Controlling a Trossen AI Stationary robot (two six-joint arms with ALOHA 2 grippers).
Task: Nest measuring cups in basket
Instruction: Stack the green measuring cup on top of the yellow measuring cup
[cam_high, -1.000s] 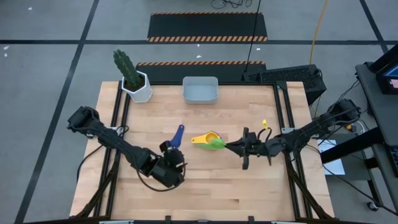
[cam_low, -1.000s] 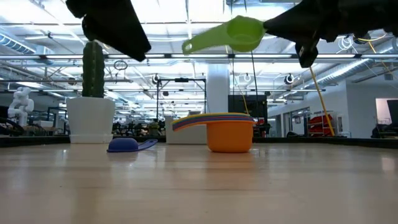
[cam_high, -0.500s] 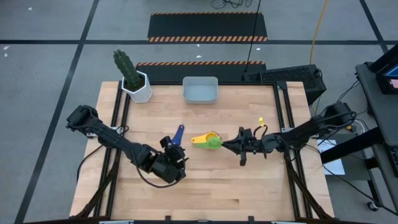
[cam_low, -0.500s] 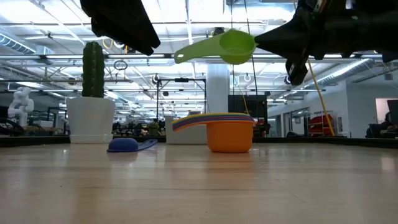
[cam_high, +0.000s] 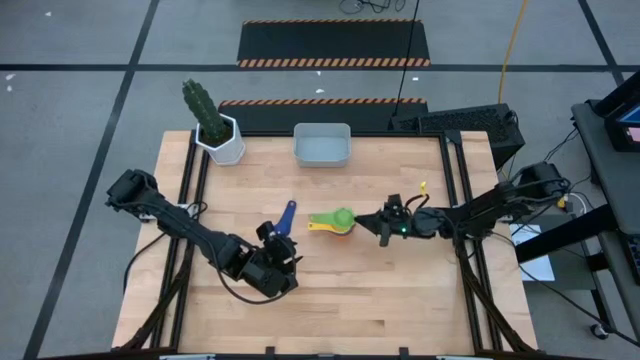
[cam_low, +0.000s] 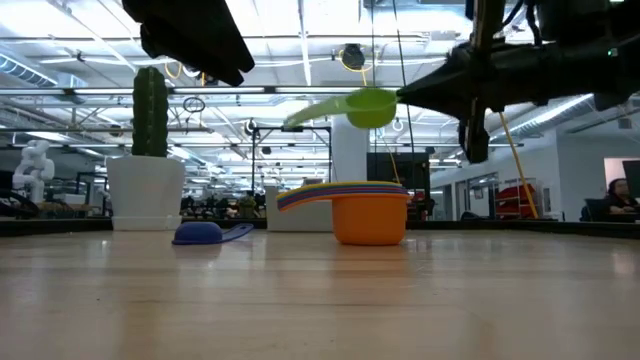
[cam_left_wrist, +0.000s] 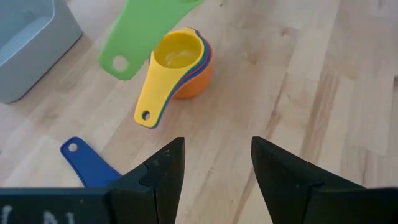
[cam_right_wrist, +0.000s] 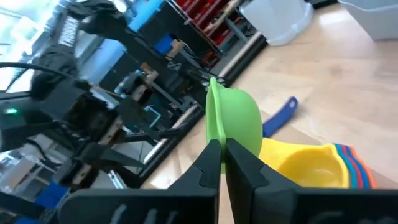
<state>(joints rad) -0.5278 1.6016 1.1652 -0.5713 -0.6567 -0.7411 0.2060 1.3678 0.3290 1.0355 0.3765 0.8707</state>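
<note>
Green cup (cam_high: 343, 217) is pinched by its rim in my right gripper (cam_high: 382, 224), hovering just above the nested stack (cam_low: 368, 215) at table centre, basket (cam_high: 321, 145) at 12 o'clock. I'd centre it over the yellow cup (cam_left_wrist: 179, 51), level it, lower before releasing. Left gripper (cam_left_wrist: 214, 163) idles open at 7 o'clock by the dark blue cup (cam_high: 285, 217).

bright, even overhead light | soft shadows | ceiling-lamp glare, low view | near fingers blurred
</note>
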